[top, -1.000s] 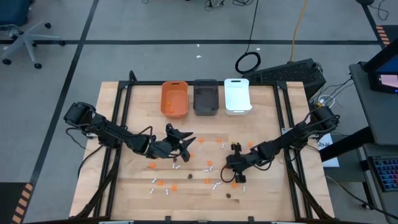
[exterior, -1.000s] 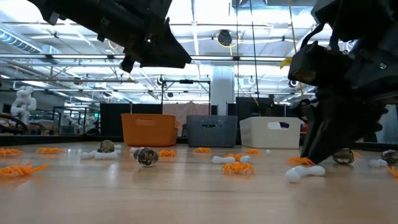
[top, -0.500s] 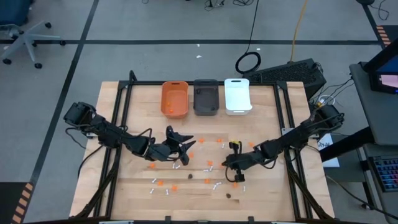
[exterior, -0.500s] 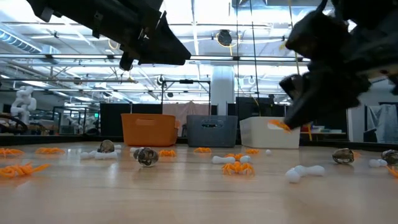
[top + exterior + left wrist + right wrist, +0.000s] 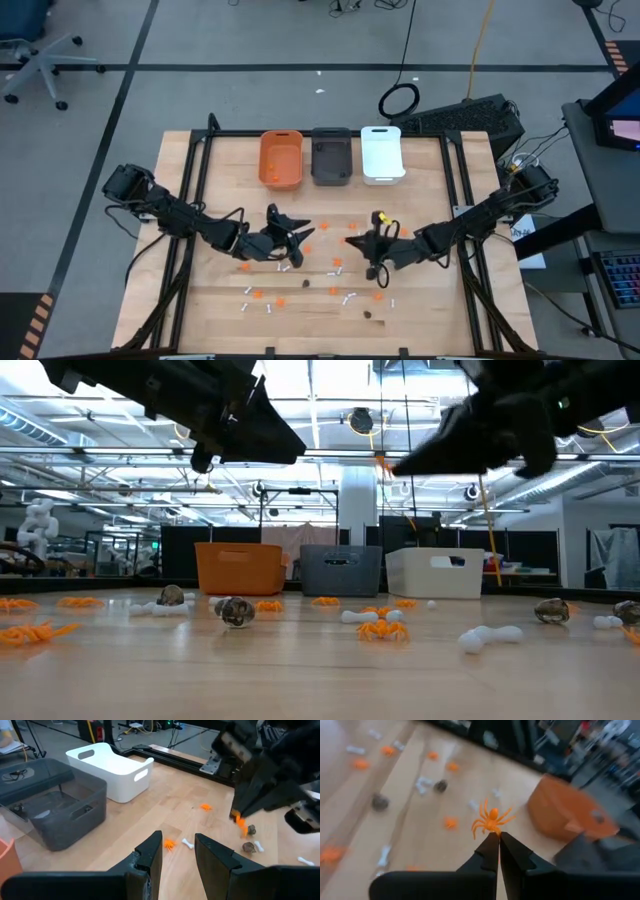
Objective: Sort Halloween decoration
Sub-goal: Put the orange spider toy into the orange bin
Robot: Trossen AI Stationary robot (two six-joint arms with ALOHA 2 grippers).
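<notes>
My right gripper [image 5: 378,224] hangs above the middle of the table, shut on a small orange spider [image 5: 491,821], which also shows in the low view [image 5: 381,460]. My left gripper [image 5: 178,851] hovers open over the table's left half [image 5: 300,233] with nothing between its fingers. More Halloween decoration lies scattered on the wooden tabletop: orange spiders [image 5: 323,226], white bones [image 5: 349,298] and dark skulls [image 5: 370,316]. An orange bin [image 5: 281,158], a dark grey bin [image 5: 331,155] and a white bin [image 5: 381,153] stand in a row at the far edge. My right gripper pinches the spider's hind part [image 5: 492,833] between its two fingertips. The fingers lie nearly level and come from the table's right. The spider sticks out past the tips, its legs spread, lifted well clear of the table.
Black frame rails [image 5: 200,190] run along the table's left, right and far sides. The loose pieces lie mostly in the table's middle and near part. Beyond the far edge, a cable coil [image 5: 399,100] and a black case lie on the floor.
My right gripper has risen from the tabletop with the orange spider, tipping from pointing steeply down to nearly level and rolling at the wrist. The spider has been lifted clear of the table.
</notes>
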